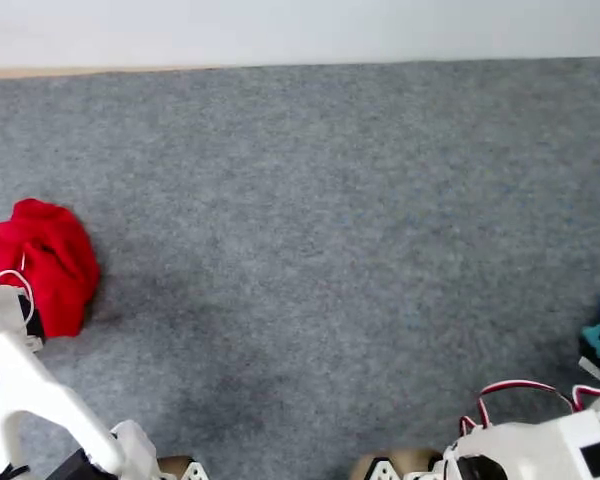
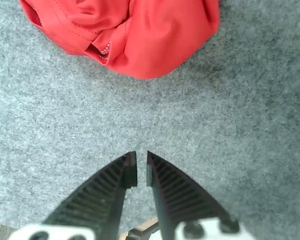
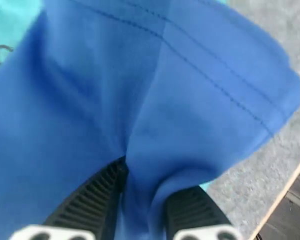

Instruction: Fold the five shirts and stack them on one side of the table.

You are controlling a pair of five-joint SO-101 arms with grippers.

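Your left pincer (image 2: 141,161): narrowed to a slit, holding nothing, above the grey surface (image 2: 230,125) | red shirt (image 2: 140,35) crumpled near its tips, at the surface's left side | your right pincer (image 3: 147,187): clamped on the blue shirt (image 3: 155,100) | teal cloth (image 3: 7,20) beneath it, at the surface's right edge.

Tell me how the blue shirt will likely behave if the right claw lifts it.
Probably floppy: the blue shirt creases and bunches where the right claw pinches it. Likely light, being thin stitched cloth, so it should drape rather than hold shape. It may drag on the teal fabric under it.
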